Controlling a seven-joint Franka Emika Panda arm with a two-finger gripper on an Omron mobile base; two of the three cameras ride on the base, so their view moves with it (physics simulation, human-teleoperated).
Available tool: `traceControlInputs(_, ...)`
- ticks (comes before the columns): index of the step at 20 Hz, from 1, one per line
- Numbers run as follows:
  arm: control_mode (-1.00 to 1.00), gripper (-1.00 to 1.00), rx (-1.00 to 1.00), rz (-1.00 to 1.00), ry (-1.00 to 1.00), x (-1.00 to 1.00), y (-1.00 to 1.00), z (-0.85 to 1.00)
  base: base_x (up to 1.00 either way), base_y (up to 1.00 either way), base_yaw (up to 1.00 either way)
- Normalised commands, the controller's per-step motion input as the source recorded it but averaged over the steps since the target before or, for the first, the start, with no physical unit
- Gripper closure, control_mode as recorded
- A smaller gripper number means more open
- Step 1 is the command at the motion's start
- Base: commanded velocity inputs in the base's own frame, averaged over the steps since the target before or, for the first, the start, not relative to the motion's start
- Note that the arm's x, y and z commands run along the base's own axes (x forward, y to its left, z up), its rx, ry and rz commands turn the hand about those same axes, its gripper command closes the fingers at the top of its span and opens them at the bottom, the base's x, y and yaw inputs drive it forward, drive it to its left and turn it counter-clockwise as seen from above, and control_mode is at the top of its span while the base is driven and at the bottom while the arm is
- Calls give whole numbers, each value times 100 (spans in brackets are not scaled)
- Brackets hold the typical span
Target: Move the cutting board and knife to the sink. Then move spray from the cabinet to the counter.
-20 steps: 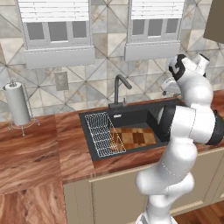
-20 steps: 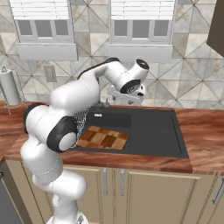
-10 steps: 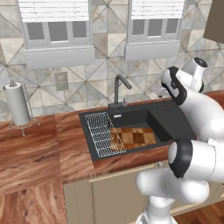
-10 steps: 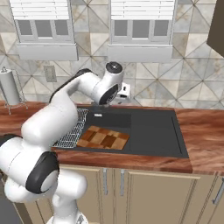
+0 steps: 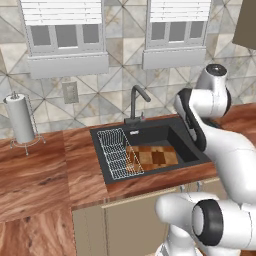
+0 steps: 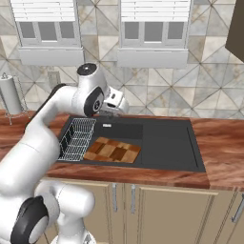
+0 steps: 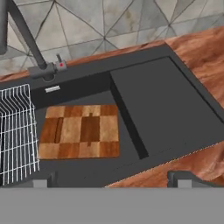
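Note:
The chequered wooden cutting board (image 7: pixel 80 131) lies flat on the floor of the black sink (image 7: pixel 144 65), beside a wire basket; it also shows as the board (image 5: pixel 152 157) and the board (image 6: pixel 112 150). My gripper (image 6: pixel 116 107) hangs above the sink's front side, well short of the faucet, apart from the board. In the hand view the gripper (image 7: pixel 113 179) is open, with its fingertips (image 7: pixel 43 179) far apart and nothing between them. The knife and the spray are out of view. A corner of the cabinet (image 5: pixel 247 22) shows at the upper right. The reddish-brown counter (image 5: pixel 40 170) runs along both sides of the sink.
A wire basket (image 5: pixel 117 152) sits in the sink's left part, and a flat black drainboard (image 7: pixel 162 105) forms its right part. The faucet (image 5: pixel 136 102) rises behind the basin. A paper towel holder (image 5: pixel 21 120) stands on the counter far left. Two windows sit in the tiled wall.
The arm has folded and swung the hand down and left, back toward my base, away from the wall. The jaws stayed open. The board has not moved.

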Motion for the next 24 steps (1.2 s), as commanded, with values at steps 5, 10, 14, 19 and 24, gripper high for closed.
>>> traceControlInputs(5,-100,-100,0,-13,16,-20,2,68,0,0,0)
traceControlInputs(10,-100,-100,2,1,3,-70,24,58,0,0,0)
traceControlInputs(14,-100,-100,2,2,-23,-73,13,2,0,0,0)
traceControlInputs(19,-100,-100,0,11,-18,-30,16,-10,0,0,0)
traceControlInputs(24,-100,-100,-8,9,-16,-7,19,-28,0,0,0)
